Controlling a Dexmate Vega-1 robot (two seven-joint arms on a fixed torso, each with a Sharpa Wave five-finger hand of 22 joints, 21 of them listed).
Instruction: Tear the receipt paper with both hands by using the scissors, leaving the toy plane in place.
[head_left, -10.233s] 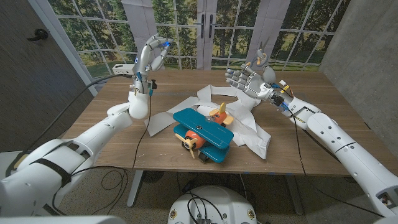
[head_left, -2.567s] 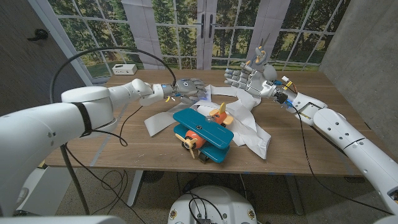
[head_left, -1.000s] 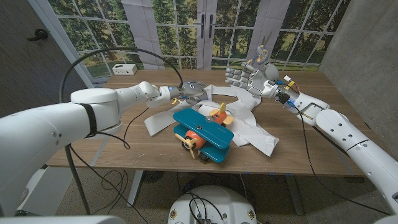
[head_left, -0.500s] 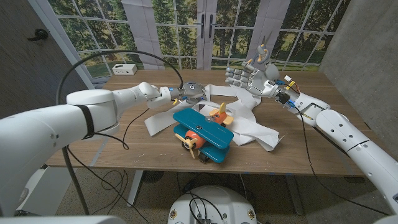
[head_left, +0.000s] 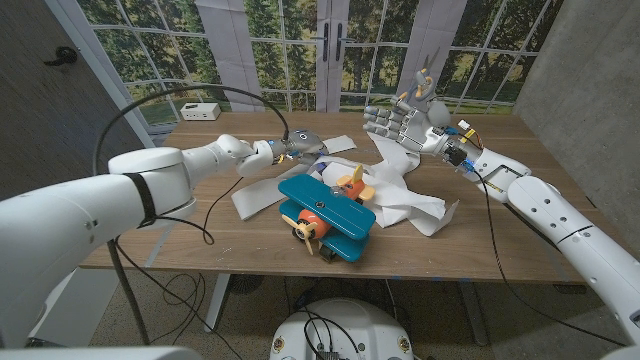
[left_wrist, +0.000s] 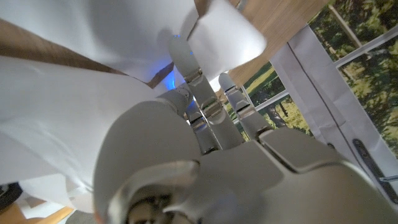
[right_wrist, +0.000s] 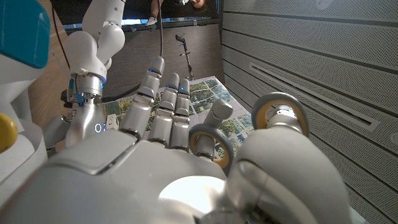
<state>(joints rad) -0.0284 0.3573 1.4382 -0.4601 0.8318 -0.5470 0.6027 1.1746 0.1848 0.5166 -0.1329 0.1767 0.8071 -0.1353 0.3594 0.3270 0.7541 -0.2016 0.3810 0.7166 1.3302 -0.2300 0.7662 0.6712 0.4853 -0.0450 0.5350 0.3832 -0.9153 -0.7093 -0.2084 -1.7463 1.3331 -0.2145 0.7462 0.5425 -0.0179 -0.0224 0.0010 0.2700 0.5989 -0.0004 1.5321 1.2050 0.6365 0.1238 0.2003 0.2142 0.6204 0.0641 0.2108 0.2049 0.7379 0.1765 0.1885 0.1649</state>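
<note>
Paper: lay crumpled across the middle of the table (head_left: 500, 200), white paper (head_left: 405, 205) running from upper centre of the head view down to right of centre, partly under and behind the plane (head_left: 325, 215).
Long axis: ran slantwise from upper left to lower right in the head view, with a loose strip at the upper centre end.
Left hand: reached in from the left, left hand (head_left: 298, 147) sat on the strip's upper-left end, touching it, fingers drawn close together; whether pinching or only pressing could not be told.
Right hand: raised at upper right, right hand (head_left: 400, 125) stood above the paper's far edge, fingers straight and spread, carrying the scissors (head_left: 424, 78) with the blades pointing up past the hand.
Key relation: paper lay below and between the two hands, the left already on it, the right near but apart; judged that blades had to come down and turn toward the strip.
Plane: stood just in front of the strip, close to both hands' paths; risk of a nudge.
Left wrist view: showed fingers (left_wrist: 199, 93) side by side against white sheet, a fold curling over the tips.
Right wrist view: showed two handle rings by the thumb, also seen from the head.
</note>
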